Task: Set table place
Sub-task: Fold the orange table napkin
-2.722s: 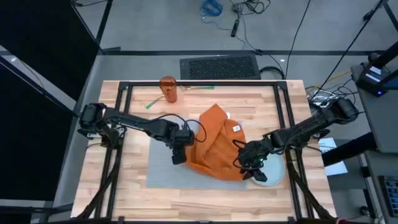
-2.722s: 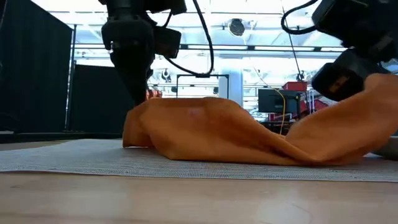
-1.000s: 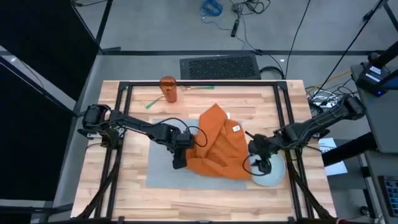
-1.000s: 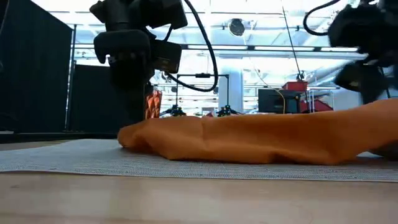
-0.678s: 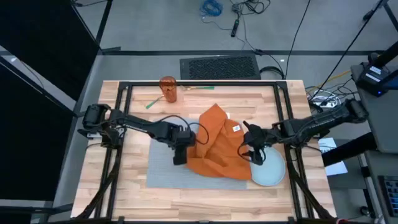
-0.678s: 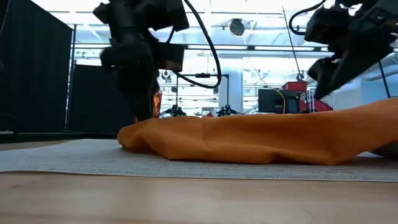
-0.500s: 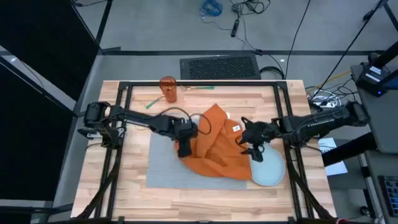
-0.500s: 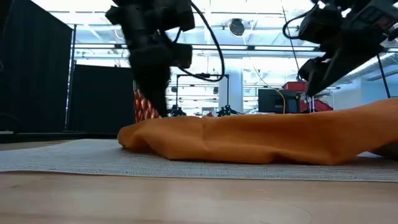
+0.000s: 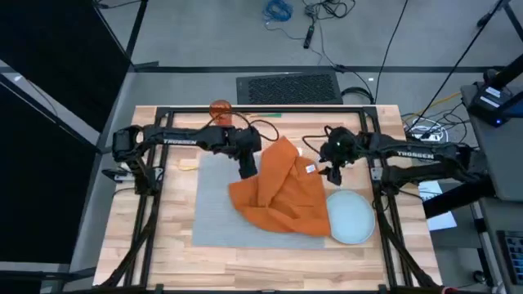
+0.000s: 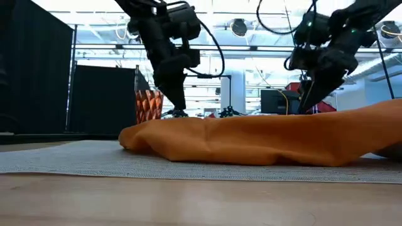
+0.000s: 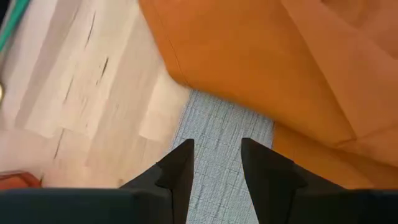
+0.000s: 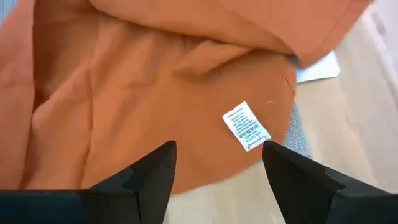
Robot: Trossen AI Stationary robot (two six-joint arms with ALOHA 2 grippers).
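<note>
Lying flat mid-table (image 9: 163, 245): grey placemat (image 9: 214, 214), long side running left-right, bare left part showing. Covering its right and centre: crumpled orange napkin (image 9: 282, 192), white care label (image 12: 246, 126) facing up. Overhanging the placemat's right edge onto wood, just beside the napkin: round pale plate (image 9: 351, 219), empty. Standing at the far edge, behind the left arm: orange faceted cup (image 10: 148, 105). Lying near the cup on the wood: green stick-like item (image 11: 12, 18), too blurred to identify.

Left gripper (image 9: 248, 169) hanging above the placemat's far edge, just beside the napkin's left fold, fingers (image 11: 177, 171) parted, gripping nothing, placemat weave showing in the gap. Right gripper (image 9: 333, 173) hanging over the napkin's far right corner near the label, fingers (image 12: 149, 174) spread wide, released, nothing between them. Both grippers clear of the cloth in the low view.
</note>
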